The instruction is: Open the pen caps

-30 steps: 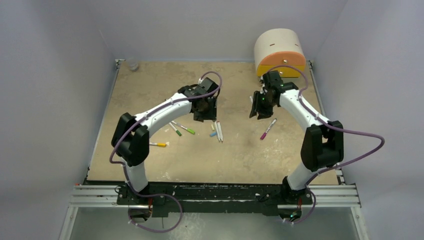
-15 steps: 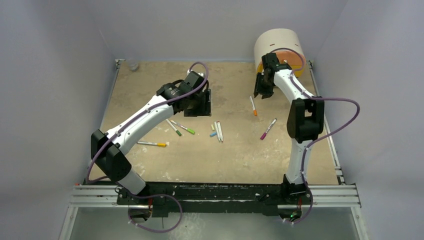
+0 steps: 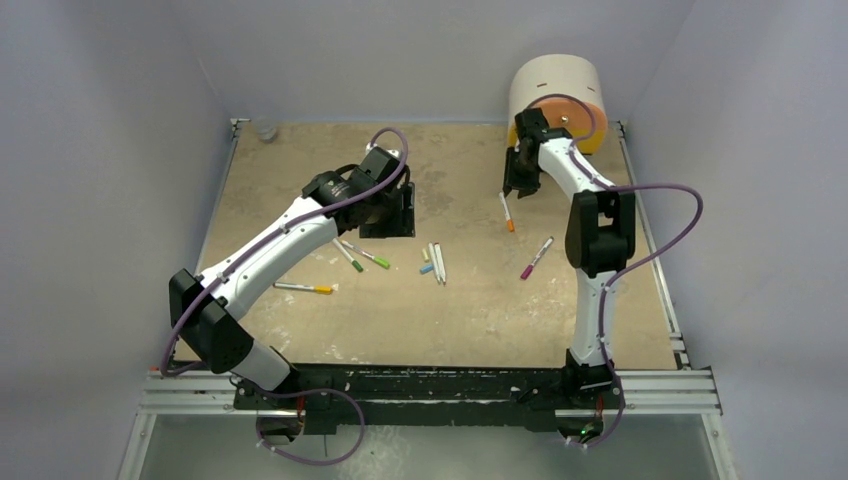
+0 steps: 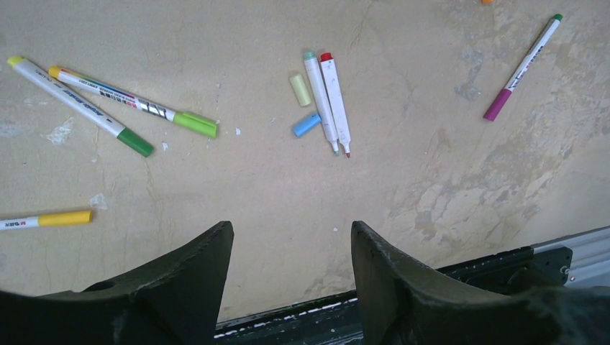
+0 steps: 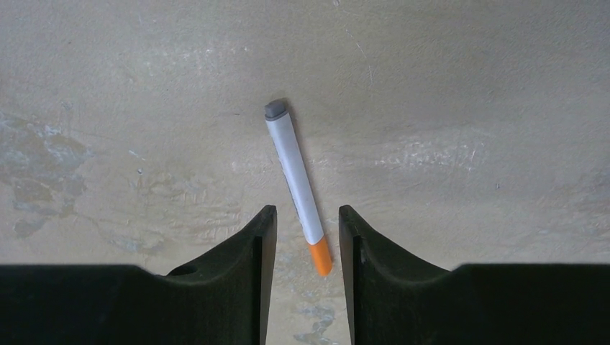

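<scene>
An orange-capped pen [image 5: 293,176] lies flat on the table, its orange cap [image 5: 320,256] between the tips of my open right gripper [image 5: 308,212], touching neither; the top view shows it [image 3: 507,212] just in front of that gripper [image 3: 520,183]. My left gripper [image 4: 291,230] is open and empty, held above the table at mid-left [image 3: 395,210]. Below it lie two green-capped pens [image 4: 194,123], a yellow-capped pen [image 4: 65,218], two uncapped pens [image 4: 329,100] beside a loose blue cap [image 4: 306,124] and a loose pale yellow cap [image 4: 300,89], and a magenta-capped pen [image 4: 496,109].
A round cream-and-orange drawer unit [image 3: 555,95] stands at the back right, just behind my right arm. A small clear cup [image 3: 265,128] sits at the back left corner. Grey walls close in on both sides. A black rail [image 3: 430,385] runs along the near edge.
My right gripper has moved back towards the drawer unit, and the orange-capped pen now lies uncovered on the table. My left gripper has pulled back and left from the uncapped pens.
</scene>
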{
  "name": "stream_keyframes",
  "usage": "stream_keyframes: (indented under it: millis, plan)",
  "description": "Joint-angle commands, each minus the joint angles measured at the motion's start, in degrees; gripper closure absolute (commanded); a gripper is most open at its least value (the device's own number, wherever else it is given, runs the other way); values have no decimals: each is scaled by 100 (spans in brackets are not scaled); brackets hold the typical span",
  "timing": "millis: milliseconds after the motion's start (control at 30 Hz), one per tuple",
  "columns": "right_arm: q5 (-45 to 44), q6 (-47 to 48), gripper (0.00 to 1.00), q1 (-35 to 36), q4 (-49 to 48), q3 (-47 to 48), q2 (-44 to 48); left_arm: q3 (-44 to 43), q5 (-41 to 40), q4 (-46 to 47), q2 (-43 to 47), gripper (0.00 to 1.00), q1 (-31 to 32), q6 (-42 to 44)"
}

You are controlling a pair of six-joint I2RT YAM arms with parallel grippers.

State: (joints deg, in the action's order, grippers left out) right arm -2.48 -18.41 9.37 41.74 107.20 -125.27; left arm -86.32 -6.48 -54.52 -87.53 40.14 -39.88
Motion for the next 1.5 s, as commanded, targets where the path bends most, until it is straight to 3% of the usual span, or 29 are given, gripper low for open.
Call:
stream_keyframes:
  millis: [0,233,567,767,1000,1267,1467]
  plan:
    - [-96,144,61,45,-229,-303,-20,28,-109,38,197,41,-46,-106]
    - [-240,188,64,250,-605,-882,57,12,-64,16,179,41,-46,-150]
    - [-584,340,68,276,-559,-902,-193,6,-56,-72,183,41,-46,-244]
    - [-531,440,85,332,-555,-1067,-155,11,23,58,117,41,-36,-340]
    - [606,437,100,417,-438,-914,610,89,424,617,34,38,-29,-451]
    - [2545,-226,100,417,15,-583,1686,273,854,1547,-8,37,16,-573]
    - [4268,-1869,100,425,-1479,-1661,2583,358,1286,2472,-126,37,45,-753]
